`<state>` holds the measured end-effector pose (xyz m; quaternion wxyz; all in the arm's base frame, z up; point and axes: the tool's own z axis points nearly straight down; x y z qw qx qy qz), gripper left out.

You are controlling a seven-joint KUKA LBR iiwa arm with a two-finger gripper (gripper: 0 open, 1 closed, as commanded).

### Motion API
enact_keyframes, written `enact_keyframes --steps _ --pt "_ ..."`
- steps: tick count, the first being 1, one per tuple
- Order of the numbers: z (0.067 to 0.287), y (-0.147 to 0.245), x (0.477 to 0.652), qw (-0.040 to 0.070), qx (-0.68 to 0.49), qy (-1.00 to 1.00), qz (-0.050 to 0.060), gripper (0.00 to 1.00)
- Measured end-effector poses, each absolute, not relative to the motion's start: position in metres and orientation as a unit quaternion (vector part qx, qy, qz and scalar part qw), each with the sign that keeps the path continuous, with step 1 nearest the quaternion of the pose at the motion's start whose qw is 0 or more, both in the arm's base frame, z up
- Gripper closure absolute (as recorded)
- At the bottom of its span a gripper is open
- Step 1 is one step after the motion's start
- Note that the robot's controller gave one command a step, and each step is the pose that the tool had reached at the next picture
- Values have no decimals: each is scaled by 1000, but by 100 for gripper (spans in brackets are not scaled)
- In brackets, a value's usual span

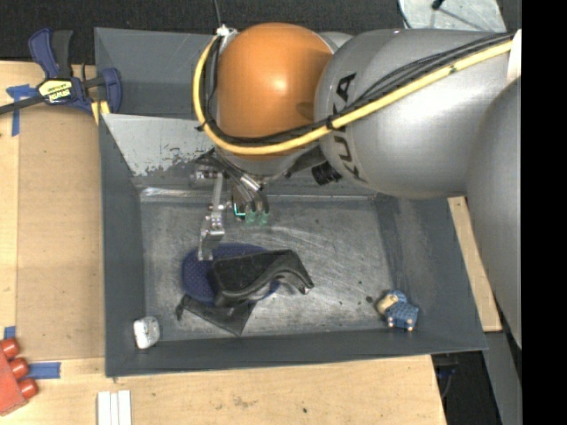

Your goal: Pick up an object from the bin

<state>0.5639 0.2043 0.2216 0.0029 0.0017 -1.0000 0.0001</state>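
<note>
I am holding my gripper over the bin's far-middle floor, fingers spread apart and gripping nothing. The blue-and-black fabric bundle is lying just nearside, left fingertip beside it.

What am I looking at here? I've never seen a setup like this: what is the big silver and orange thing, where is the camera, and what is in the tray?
The big silver body is a robot arm reaching in from the right, and the orange dome is a cover on its wrist. One camera looks down from above, somewhat to one side. Under the dome hangs the gripper, the arm's two-finger hand, low inside the grey metal bin. Just below it, near the middle of the floor, lies a dark blue and black bundle. A small whitish thing sits in the near left corner, and a small blue and yellow thing lies near the right wall. I cannot see anything held in the gripper.
</note>
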Motion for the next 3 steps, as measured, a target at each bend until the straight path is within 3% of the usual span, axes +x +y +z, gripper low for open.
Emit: enact_keyframes --steps 1,2,3 --pt "73 166 512 -7 -176 -984 -7 0" --pt "76 165 514 -10 -177 -984 -7 100" --pt "215 162 512 -5 -132 -991 -3 100"
